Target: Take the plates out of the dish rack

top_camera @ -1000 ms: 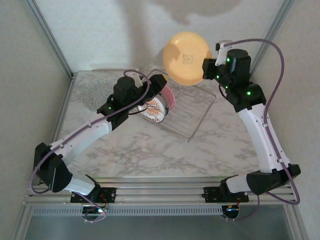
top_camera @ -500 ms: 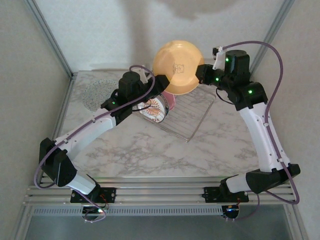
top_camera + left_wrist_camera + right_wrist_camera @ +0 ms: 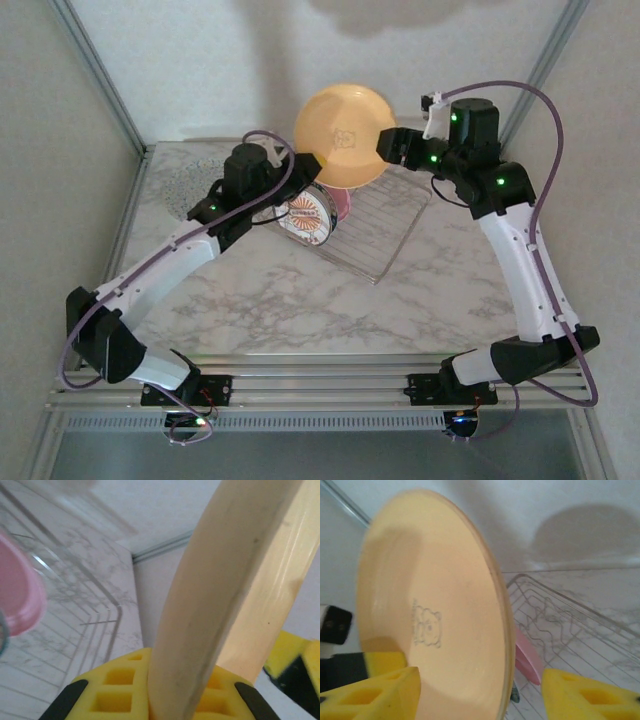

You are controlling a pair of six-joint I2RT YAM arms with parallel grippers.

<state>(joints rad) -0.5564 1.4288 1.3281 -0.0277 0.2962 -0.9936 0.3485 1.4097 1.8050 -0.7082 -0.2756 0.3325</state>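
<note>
Carried leftward since a second earlier, orange plate hangs over the surface's far edge above the dish rack; left claw clamps its rim, right claw stands spread wide.

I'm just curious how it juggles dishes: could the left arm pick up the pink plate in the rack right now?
Probably not. Its fingers are shut on the orange plate, so that must be put down first, though the pink plate stands close by in the rack.
</note>
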